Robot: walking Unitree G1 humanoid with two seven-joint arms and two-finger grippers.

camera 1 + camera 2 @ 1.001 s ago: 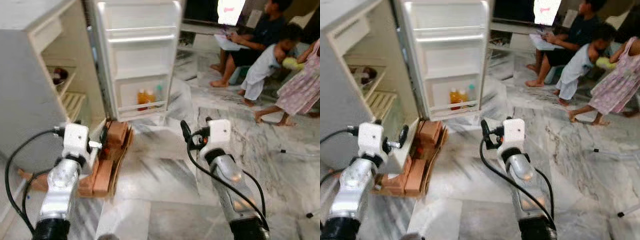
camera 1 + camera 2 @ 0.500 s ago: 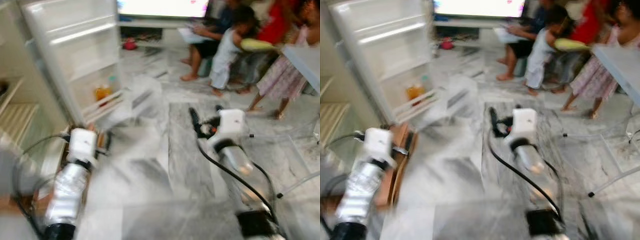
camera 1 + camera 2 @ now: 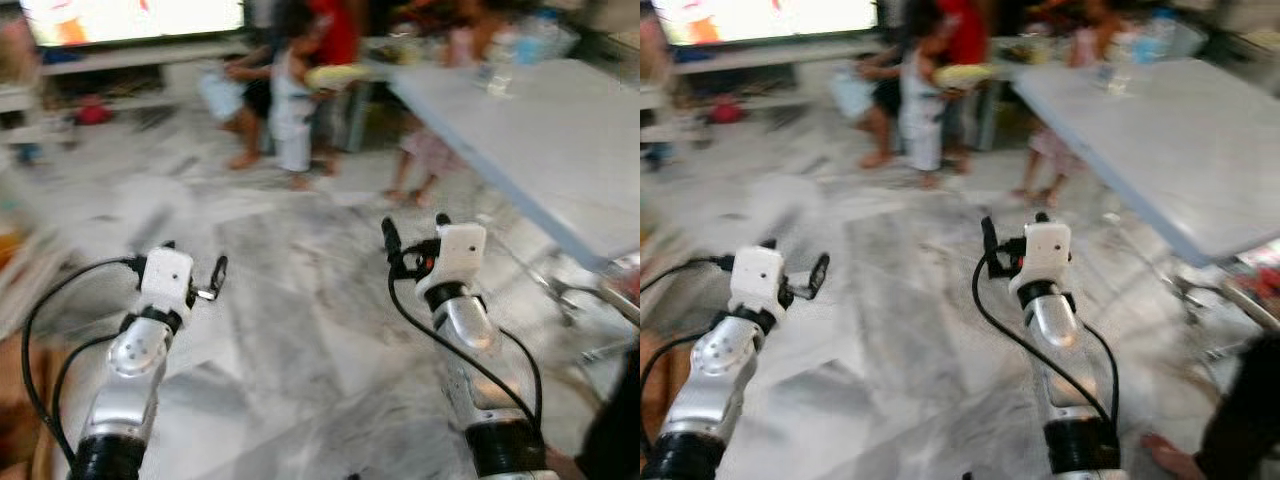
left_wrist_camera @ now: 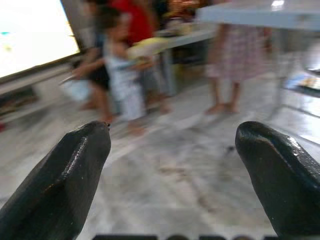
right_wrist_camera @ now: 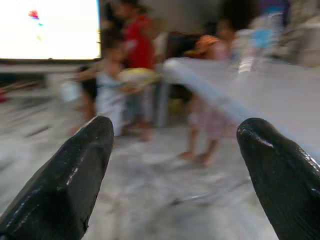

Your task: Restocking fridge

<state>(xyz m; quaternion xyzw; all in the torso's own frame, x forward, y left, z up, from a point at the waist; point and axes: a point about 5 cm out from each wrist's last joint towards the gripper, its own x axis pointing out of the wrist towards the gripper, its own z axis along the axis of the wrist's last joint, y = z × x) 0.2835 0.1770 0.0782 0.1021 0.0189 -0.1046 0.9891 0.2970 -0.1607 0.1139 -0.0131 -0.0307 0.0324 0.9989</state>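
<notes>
Left tool (image 4: 172, 165) and right tool (image 5: 175, 170), both released and empty, hovered over marble floor (image 3: 300, 330); grey bench (image 3: 520, 130) at 2 o'clock.

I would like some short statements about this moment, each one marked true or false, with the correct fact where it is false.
1. Both grippers are empty. True: the left gripper and the right gripper have their fingers spread with nothing between them.
2. A grey table stands on the robot's right side. True.
3. A bottle stands on the marble floor. False: it stands on the table.
4. The room holds no people. False: several people stand near the far end of the table.
5. A bright screen is at the far left. True.
</notes>
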